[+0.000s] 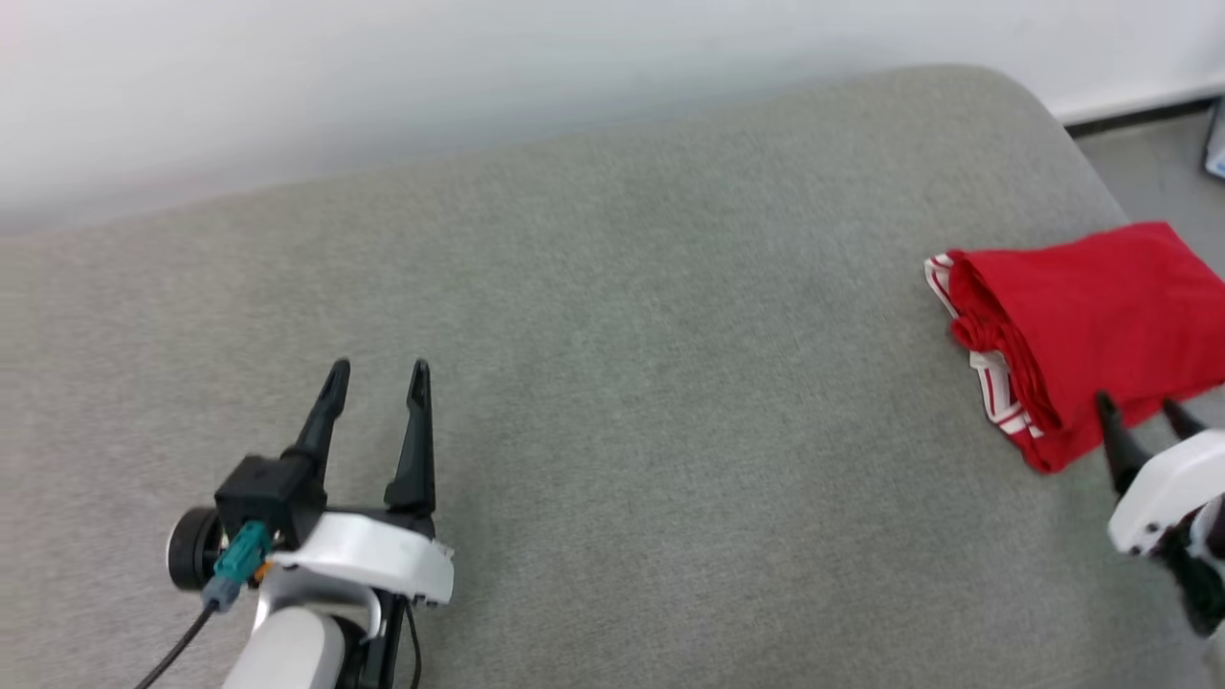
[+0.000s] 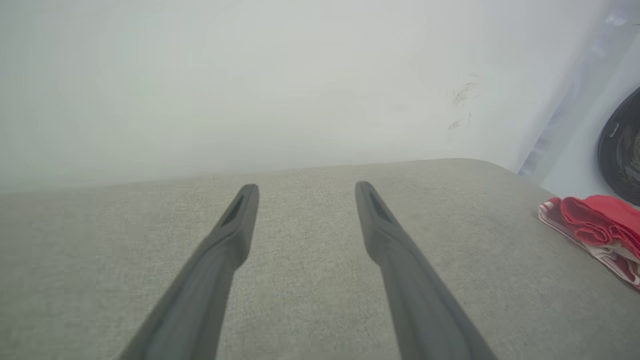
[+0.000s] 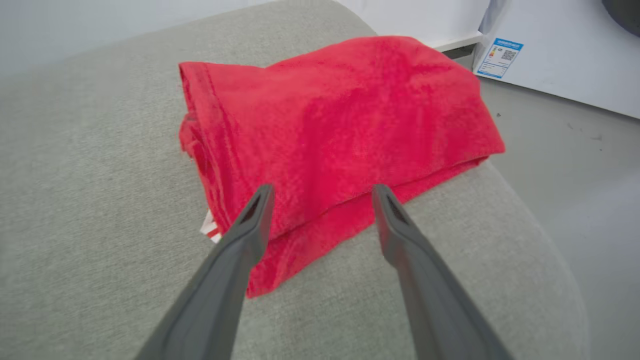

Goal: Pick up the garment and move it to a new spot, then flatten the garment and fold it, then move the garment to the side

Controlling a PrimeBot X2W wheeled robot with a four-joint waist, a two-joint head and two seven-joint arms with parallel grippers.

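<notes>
Head view: the garment (image 1: 1091,316) lay folded at the right end of the grey cushion (image 1: 612,383). The left gripper (image 1: 378,378) had its jaws wide and empty, well apart from it.

Left wrist view: the garment (image 2: 600,225) lay at the far right.

Right wrist view: the right gripper (image 3: 320,192) had its jaws wide, poised above the near fold and holding nothing. The fabric was probably light, limp and slippery, so pinch all layers at that thick fold.

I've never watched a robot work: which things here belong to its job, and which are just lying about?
Job: the garment, folded; right gripper, open at its edge; left gripper, open.
Just there: grey cushion beneath; labelled white unit; floor.
</notes>
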